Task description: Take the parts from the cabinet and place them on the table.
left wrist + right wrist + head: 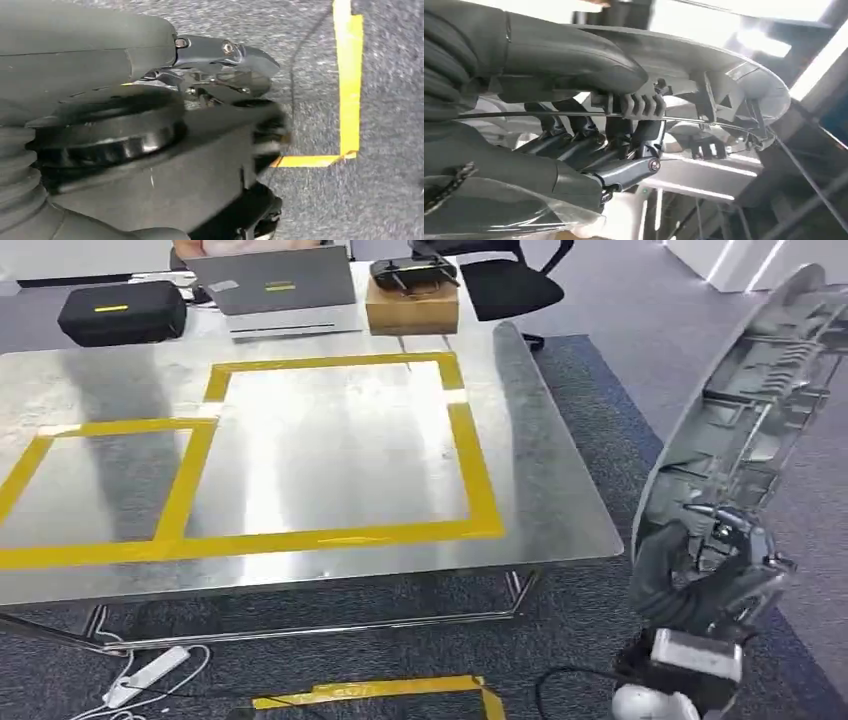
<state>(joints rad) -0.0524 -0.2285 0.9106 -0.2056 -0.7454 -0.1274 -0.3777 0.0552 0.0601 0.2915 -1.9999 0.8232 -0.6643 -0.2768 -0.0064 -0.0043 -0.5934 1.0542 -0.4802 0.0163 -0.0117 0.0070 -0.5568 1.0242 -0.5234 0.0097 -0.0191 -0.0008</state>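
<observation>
A long grey plastic part (pixel 760 400) with ribs on its inner face stands tilted upright to the right of the table, off its edge. My right hand (pixel 700 575) grips the part at its lower end. In the right wrist view the thumb lies on one side of the part (pixel 724 65) and the dark fingers (pixel 624 135) wrap the other. The steel table (pixel 560 500) carries yellow tape rectangles (pixel 470 460) with nothing inside them. My left hand (pixel 200 75) hangs over the carpet and holds a dark part with a round black piece on it, one dark finger stretched out.
At the table's far edge sit a black case (pixel 120 310), a grey laptop (pixel 275 285) and a cardboard box (pixel 412 305). An office chair (pixel 510 280) stands behind. A power strip (pixel 150 675) and yellow floor tape (pixel 380 690) lie in front of the table.
</observation>
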